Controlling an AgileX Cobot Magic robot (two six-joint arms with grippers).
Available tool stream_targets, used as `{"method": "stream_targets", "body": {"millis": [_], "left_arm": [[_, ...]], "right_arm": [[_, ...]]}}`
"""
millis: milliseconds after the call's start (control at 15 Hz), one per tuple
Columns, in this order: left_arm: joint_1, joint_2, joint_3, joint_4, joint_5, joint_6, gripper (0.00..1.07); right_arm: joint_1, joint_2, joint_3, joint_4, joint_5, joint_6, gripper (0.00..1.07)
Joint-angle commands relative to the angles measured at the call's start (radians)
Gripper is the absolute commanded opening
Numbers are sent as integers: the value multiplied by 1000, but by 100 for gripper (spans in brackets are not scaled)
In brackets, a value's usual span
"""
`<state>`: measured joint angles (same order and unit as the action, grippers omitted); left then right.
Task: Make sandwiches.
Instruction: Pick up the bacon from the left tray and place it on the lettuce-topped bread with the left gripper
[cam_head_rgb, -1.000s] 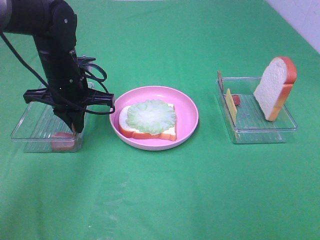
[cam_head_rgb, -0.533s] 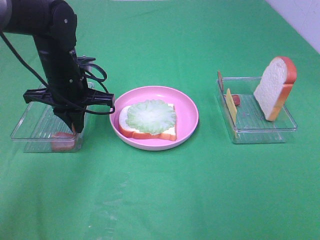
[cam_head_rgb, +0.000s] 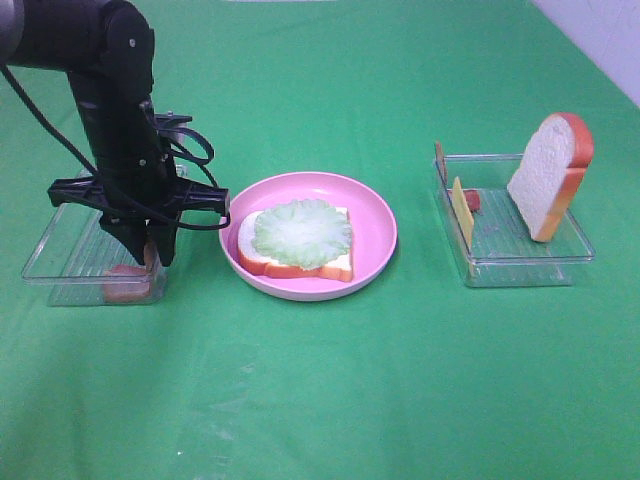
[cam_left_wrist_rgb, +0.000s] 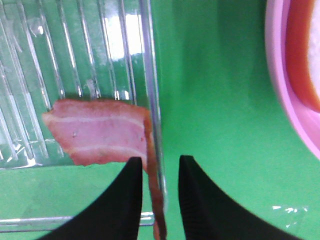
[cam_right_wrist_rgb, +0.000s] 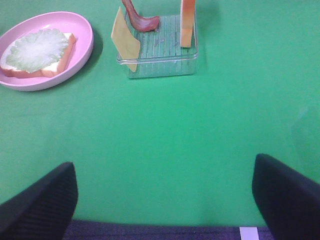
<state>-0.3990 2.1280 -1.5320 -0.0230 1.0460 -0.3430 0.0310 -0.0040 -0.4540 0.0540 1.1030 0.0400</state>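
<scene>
So, the sandwich (cam_head_rgb: 295, 245) sits half-built on the pink plate (cam_head_rgb: 375, 215) mid-worktop (cam_head_rgb: 320, 400): white bread with an orange-brown crust, pale green lettuce on top. Left jaws stand slightly parted around the end of a pink streaky bacon strip (cam_left_wrist_rgb: 95, 132) and the left tray (cam_head_rgb: 60, 240) wall, not pinching. Right jaws gape wide, holding nothing.

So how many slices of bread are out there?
2. One bread slice lies on the pink plate under the lettuce; the other bread slice leans upright in the right clear tray.
</scene>
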Motion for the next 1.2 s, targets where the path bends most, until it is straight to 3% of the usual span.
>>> {"method": "stream_targets", "body": {"millis": [67, 333, 400, 467, 867, 1200], "left_arm": [[-1, -24, 5, -2, 0, 1, 24], [-1, -23, 5, 0, -2, 1, 24], [-1, -23, 5, 3, -7, 4, 6], [-1, -25, 5, 3, -7, 4, 0], [-11, -81, 4, 6, 15, 7, 0], [-53, -258, -35, -103, 3, 115, 0]], "right_arm": [[0, -27, 2, -4, -4, -4, 91], [0, -27, 2, -4, -4, -4, 91], [0, -27, 2, -4, -4, -4, 91], [0, -27, 2, -4, -4, -4, 91], [0, -27, 2, -4, -4, -4, 91], [0, -27, 2, -4, -4, -4, 91]]}}
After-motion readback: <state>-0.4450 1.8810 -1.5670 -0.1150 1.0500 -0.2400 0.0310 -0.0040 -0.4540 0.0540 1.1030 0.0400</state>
